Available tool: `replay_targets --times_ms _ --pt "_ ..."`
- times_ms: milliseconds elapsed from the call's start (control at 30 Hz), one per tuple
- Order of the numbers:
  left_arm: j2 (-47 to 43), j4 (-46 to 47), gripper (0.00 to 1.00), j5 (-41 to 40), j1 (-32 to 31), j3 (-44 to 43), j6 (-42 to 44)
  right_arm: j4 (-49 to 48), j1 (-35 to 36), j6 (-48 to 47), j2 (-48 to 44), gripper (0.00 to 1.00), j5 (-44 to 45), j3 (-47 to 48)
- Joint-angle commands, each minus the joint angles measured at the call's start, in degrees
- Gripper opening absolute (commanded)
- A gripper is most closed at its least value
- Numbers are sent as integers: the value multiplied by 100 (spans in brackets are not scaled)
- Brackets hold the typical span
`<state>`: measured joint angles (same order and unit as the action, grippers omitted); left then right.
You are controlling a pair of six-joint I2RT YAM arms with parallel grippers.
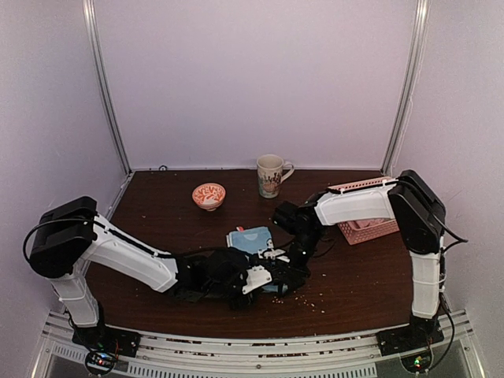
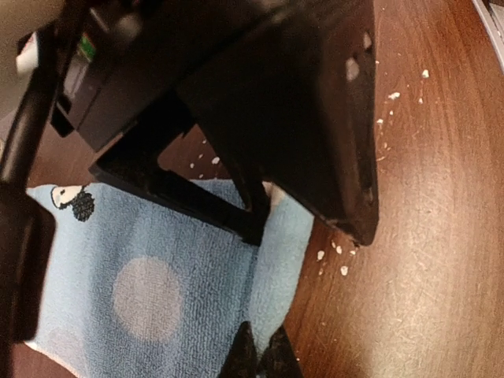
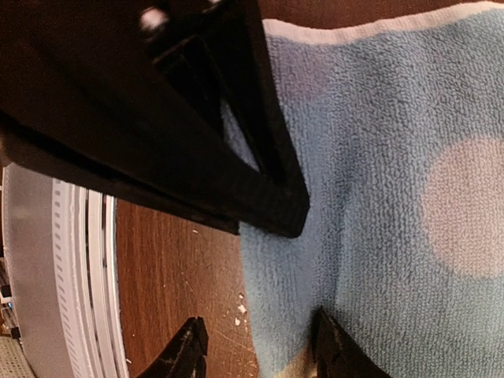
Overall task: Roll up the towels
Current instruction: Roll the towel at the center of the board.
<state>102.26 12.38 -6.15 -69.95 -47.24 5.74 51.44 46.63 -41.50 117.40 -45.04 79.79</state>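
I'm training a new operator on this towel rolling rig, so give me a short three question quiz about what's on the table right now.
1. True or false: the mug stands inside the pink basket.
2. Which thing are the left gripper and the right gripper both at? A) blue towel B) pink basket C) mug
3. Are the right gripper's jaws open or shut?

Key
1. False: the mug stands on the table, left of the pink basket.
2. A.
3. Open, straddling the blue towel's edge.
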Motion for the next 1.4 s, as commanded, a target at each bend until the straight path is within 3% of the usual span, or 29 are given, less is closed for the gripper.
replay_targets --times_ms 0,233,367,467,933,1100,1367 --pt "40 190 0 217 61 -133 -288 -491 90 407 -140 44 52 -193" --pt "4 47 0 358 122 -97 -320 -587 65 524 -52 16 140 -170" --pt "-162 -188 2 430 193 83 -295 -139 -17 190 28 8 28 -29" --pt "-370 -191 7 544 274 328 -359 367 -110 -124 172 7 -140 186" --pt "-573 -45 3 1761 685 683 -814 1559 -239 -748 909 7 -609 743" --pt "-287 -125 1 2547 950 602 -1013 2045 -370 -833 1345 7 -824 1067" --pt "264 -224 3 2583 1186 287 -1319 2363 -468 -310 1961 6 -774 1530"
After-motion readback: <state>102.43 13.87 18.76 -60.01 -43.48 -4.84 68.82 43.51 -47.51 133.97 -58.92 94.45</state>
